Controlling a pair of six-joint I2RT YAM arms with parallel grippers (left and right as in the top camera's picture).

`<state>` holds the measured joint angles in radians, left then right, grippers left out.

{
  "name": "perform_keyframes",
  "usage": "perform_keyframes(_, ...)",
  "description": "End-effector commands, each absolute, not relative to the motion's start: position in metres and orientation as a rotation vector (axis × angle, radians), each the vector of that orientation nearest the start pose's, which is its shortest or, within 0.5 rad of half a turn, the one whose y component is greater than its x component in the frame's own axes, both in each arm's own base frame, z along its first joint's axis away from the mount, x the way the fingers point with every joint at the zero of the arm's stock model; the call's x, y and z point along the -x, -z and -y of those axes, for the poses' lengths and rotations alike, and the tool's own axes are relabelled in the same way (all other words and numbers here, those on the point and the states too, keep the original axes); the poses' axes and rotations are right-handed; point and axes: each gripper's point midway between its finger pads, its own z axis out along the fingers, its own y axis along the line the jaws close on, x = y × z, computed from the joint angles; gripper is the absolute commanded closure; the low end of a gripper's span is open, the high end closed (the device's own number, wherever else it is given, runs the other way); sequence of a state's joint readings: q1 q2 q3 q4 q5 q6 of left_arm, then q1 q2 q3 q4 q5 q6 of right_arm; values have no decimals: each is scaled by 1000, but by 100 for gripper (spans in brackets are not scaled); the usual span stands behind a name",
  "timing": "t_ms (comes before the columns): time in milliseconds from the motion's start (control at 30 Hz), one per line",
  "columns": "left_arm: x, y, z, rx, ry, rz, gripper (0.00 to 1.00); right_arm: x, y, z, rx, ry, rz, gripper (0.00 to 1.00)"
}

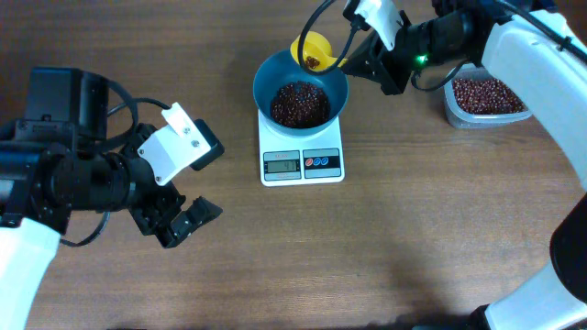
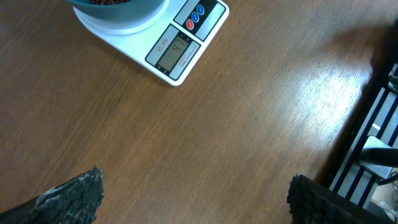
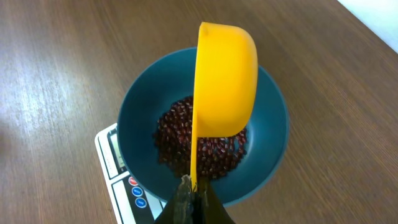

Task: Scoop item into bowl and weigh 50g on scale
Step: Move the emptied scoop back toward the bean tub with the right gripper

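The right gripper (image 3: 189,200) sits closest to the lens in the right wrist view. Its fingers are closed tight on the thin handle of a yellow scoop (image 3: 224,81), with no visible gap.

The scoop is turned on edge above the bowl (image 3: 137,112). Its rounded back faces the right wrist camera, so its mouth is hidden there. The overhead view shows a few beans inside it, at the bowl's far rim. From the wrist, the scoop covers part of the bowl's far rim.

The beans (image 3: 180,134) lie in a loose heap on the bowl floor. The blue wall is bare all round them.

The bowl rests on the scale (image 1: 303,163) and covers its platform. Only the front strip with the display (image 1: 282,163) and buttons (image 1: 321,162) shows. The digits cannot be read in any view.

The left gripper (image 1: 193,223) is wide open and holds nothing. It is over bare table (image 1: 413,229), well apart from the scale. Only the tips of its fingers (image 2: 74,196) enter the left wrist view, which also cuts off the bowl at the top edge.

A clear tub (image 1: 486,96) of beans stands to the right of the scale. The right arm overlaps its far side. Open wood surrounds the scale at the front and on the left.
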<state>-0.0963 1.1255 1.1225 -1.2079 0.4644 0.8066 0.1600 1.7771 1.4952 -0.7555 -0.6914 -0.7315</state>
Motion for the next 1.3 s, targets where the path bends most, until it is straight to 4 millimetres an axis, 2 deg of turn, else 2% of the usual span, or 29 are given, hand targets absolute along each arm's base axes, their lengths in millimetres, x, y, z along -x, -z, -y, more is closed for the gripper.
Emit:
perform_keyframes(0, -225, -206, 100, -1224, 422, -2283, 1, -405, -214, -183, 1234, -649, -1957, 96)
perform_keyframes(267, -225, -206, 100, -1224, 422, -2283, 1, -405, -213, -182, 1232, -644, -1966, 96)
perform_keyframes(367, -225, -206, 100, -1224, 422, -2283, 1, -413, -205, -172, 1224, -545, -2014, 96)
perform_keyframes(433, -225, -206, 100, -1224, 422, -2283, 1, -401, -219, -189, 1238, -700, -1927, 96)
perform_keyframes(500, -225, -206, 100, -1224, 422, -2283, 2, -409, -209, -178, 1229, -602, -1988, 96)
perform_keyframes(567, -225, -206, 100, -1224, 422, -2283, 1, -402, -219, -186, 1236, -677, -1938, 96)
perform_keyframes(633, -225, -206, 100, -1224, 422, -2283, 1, -406, -213, -180, 1231, -620, -1976, 96)
perform_keyframes(667, -225, -206, 100, -1224, 422, -2283, 1, -402, -218, -185, 1235, -664, -1947, 96)
perform_keyframes(1000, -225, -206, 100, -1224, 422, -2283, 2, -403, -213, -180, 1232, -635, -1981, 96)
perform_keyframes(1100, -225, -206, 100, -1224, 422, -2283, 1, -414, -201, -164, 1217, -484, -2059, 96)
perform_keyframes(1200, -225, -206, 100, -1224, 422, -2283, 1, -410, -208, -173, 1150, -594, -2067, 96)
perform_keyframes(1267, -225, -206, 100, -1224, 422, -2283, 1, -410, -208, -173, 1150, -596, -2066, 96)
